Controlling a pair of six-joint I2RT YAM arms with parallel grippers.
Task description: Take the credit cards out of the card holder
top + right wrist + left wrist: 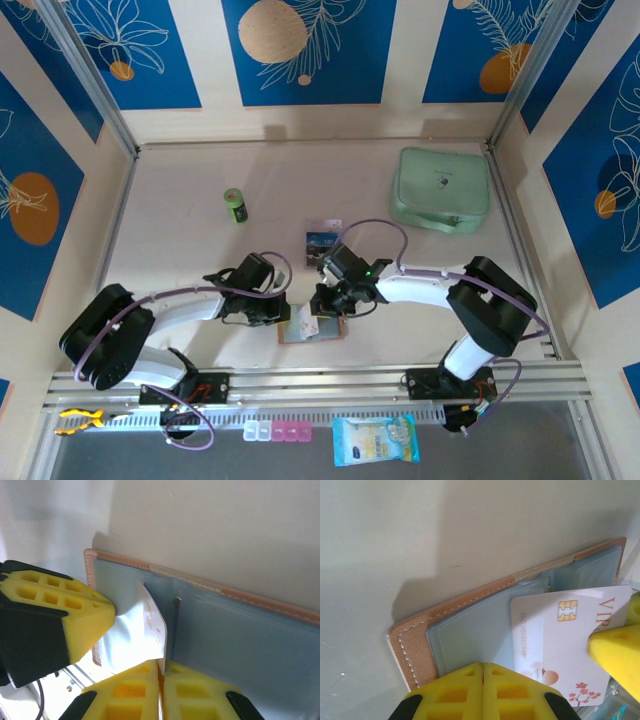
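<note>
a lab booth: printed wall panels [300,50], aluminium frame rails [320,381].

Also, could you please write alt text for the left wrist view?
An open tan card holder lies on a pale table, a white chip card sticking out of its grey-blue pocket. The left gripper, shut, rests on the holder; another yellow finger touches the card.

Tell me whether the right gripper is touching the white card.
Touching. In the right wrist view the white card is pinched between the shut fingers of the right gripper.
</note>
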